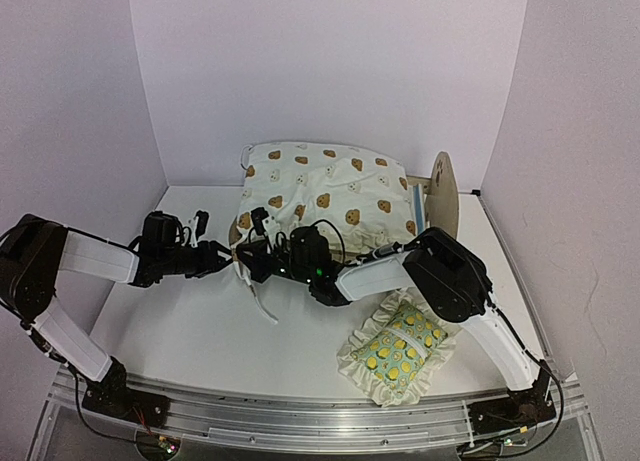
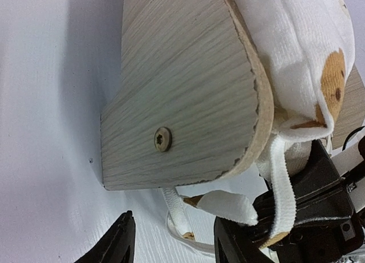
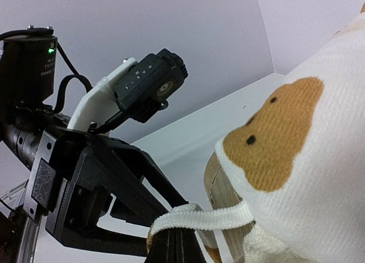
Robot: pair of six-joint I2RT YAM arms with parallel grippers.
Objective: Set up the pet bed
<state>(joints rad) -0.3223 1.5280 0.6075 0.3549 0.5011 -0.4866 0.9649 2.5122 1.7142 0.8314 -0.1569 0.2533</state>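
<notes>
The light-wood pet bed (image 2: 182, 97) stands near the far edge of the white table (image 1: 200, 321), under a cream bear-print cushion (image 1: 320, 186). The left gripper (image 2: 171, 240) has its fingers half apart at the bed's foot board and holds nothing. The right gripper (image 3: 171, 243) is closed tight on the cushion's white fabric tie (image 3: 199, 217).

A: That light-wood pet bed (image 2: 182, 97)? Matt, open grain, its edge chipped rough, with one dull metal screw (image 2: 163, 139).
B: The cream bear-print cushion (image 2: 296, 40) is soft ribbed cloth; its white woven cloth tie (image 2: 282, 183) looks coarser.
</notes>
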